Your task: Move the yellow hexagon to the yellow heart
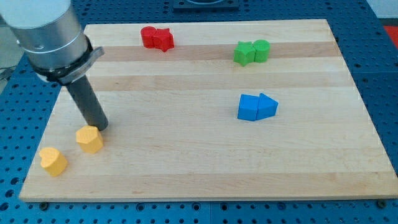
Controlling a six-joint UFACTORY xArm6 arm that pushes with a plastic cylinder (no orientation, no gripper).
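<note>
The yellow hexagon [89,139] lies near the board's lower left. The yellow heart [53,161] lies a short way to its lower left, with a small gap between them. My tip [101,127] rests on the board just to the upper right of the hexagon, touching it or nearly so. The dark rod rises from there toward the view's top left, up to the grey arm.
Two red blocks [157,38] touch each other at the top, left of centre. A green star [244,53] and a green cylinder [262,50] sit together at the top right. A blue cube [249,107] and a blue triangle [268,107] touch at the centre right. The wooden board [186,168] lies on a blue perforated table.
</note>
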